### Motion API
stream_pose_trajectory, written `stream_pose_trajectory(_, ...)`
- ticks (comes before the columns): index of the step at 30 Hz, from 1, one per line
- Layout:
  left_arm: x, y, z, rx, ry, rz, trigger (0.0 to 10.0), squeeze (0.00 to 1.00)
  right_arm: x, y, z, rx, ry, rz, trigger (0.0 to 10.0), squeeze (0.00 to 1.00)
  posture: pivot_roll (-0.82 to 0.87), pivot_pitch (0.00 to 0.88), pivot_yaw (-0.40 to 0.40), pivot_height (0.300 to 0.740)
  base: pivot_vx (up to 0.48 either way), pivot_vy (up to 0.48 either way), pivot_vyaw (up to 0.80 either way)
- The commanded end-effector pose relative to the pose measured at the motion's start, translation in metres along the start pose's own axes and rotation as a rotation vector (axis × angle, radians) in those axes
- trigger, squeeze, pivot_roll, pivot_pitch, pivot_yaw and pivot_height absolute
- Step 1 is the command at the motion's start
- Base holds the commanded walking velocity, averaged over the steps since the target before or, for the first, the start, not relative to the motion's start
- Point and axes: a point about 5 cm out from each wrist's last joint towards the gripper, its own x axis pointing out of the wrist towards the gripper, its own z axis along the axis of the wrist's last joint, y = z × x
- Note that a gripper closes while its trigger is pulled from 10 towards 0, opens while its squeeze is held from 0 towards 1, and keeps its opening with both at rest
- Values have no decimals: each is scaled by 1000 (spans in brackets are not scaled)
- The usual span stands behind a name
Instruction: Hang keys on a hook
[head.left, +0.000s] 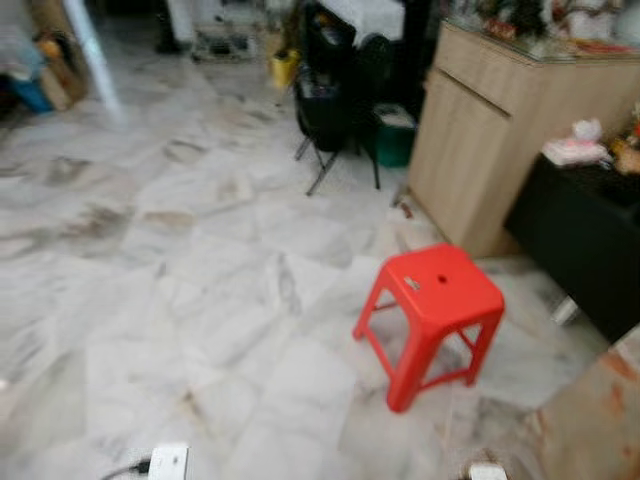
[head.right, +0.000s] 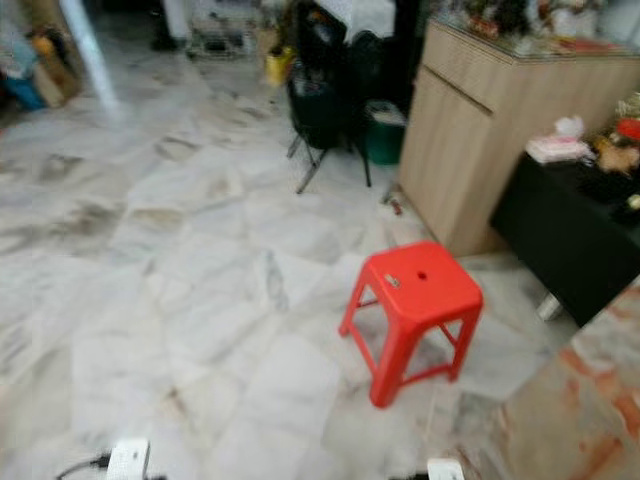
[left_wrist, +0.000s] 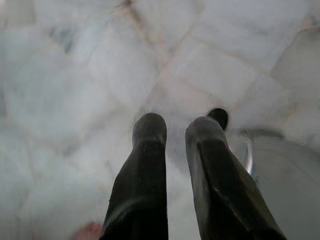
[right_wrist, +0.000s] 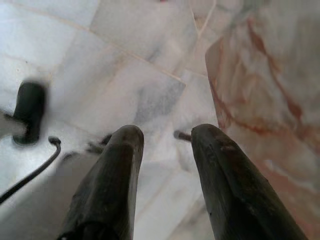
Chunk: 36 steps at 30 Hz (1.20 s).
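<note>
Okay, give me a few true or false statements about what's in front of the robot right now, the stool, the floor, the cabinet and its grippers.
1. The red stool stands upright on the marble floor. True.
2. A small pale item lies on the stool's seat. True, though it is too small to identify.
3. The left gripper holds the keys. False: its fingers are apart with nothing between them, hanging over the floor.
4. The wooden cabinet stands to the stool's left. False: it is behind the stool, to the right.
5. The right gripper is shut on a hook. False: it is open and empty.
</note>
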Motion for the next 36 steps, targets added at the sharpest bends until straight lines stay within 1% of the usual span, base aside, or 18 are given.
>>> stream_pose_trajectory(1,0,4,0,8,13,5,10000,0,1,5,3,-8,-9,18,10000,0,166,0,-47,740,0,0,800)
stream_pose_trajectory(12,0,5,0,14,17,4,10000,0,1,7,3,-22,-10,31,10000,0,165,0,-42,740,0,0,800)
stream_pose_trajectory(15,0,6,-1,27,25,5,10000,0,1,7,3,-25,-8,34,10000,0,158,0,-35,740,0,0,669)
stream_pose_trajectory(17,0,6,-1,31,27,1,10000,0,1,7,3,-31,-12,32,10000,0,156,0,-32,740,124,0,0)
stream_pose_trajectory(19,0,6,-1,41,30,0,10000,0,1,7,2,-2,-8,23,10000,0,152,0,-28,740,133,0,0)
stream_pose_trajectory(21,0,7,-2,44,31,1,10000,0,1,7,1,3,-8,23,10000,0,150,0,-25,740,287,0,0)
stream_pose_trajectory(29,-1,8,-3,50,34,1,10000,0,1,9,0,-16,-3,28,10000,0,146,0,-16,740,265,0,0)
stream_pose_trajectory(36,0,5,-1,44,27,-4,10000,0,1,5,2,-23,-10,17,10000,0,153,0,-32,740,311,0,0)
